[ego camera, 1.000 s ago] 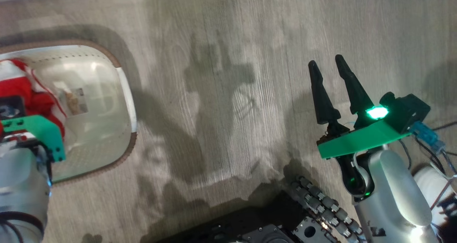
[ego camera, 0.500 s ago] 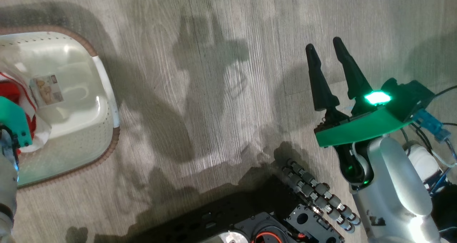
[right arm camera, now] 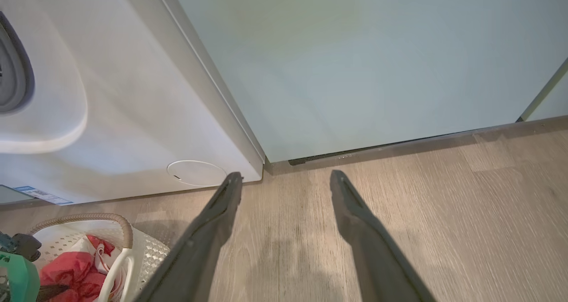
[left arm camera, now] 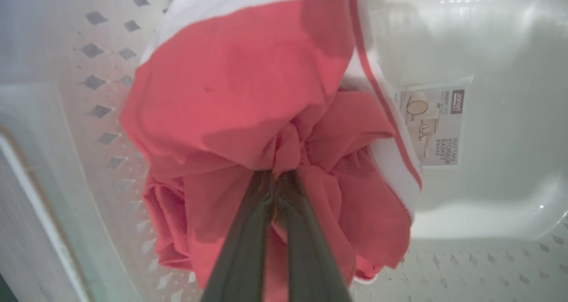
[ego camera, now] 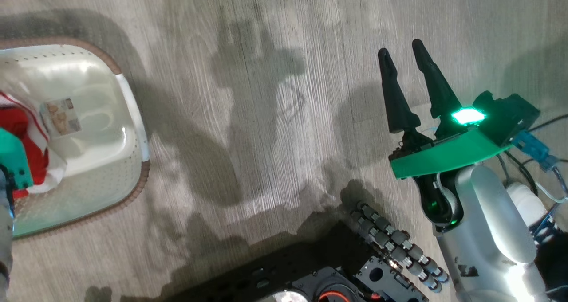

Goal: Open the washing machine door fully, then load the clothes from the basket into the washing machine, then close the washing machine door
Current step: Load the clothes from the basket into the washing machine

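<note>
Now the loading step is in hand: the washer (right arm camera: 111, 93) stands beside a pale cabinet (right arm camera: 355, 62), and on the floor (ego camera: 275, 115) before it the basket (ego camera: 97, 178) holds the clothes (left arm camera: 248, 84), a red bundle with white, red-trimmed cloth against one perforated wall, a sticker (left arm camera: 437, 124) on the bare bottom beside it. The left gripper (left arm camera: 277, 178) is pinched tight on a fold at the bundle's middle, while the right gripper (ego camera: 400, 47) hangs spread wide and empty over the floor. Next, I judge, comes a lift clear of the rim and a carry to the drum, minding any trailing cloth.
</note>
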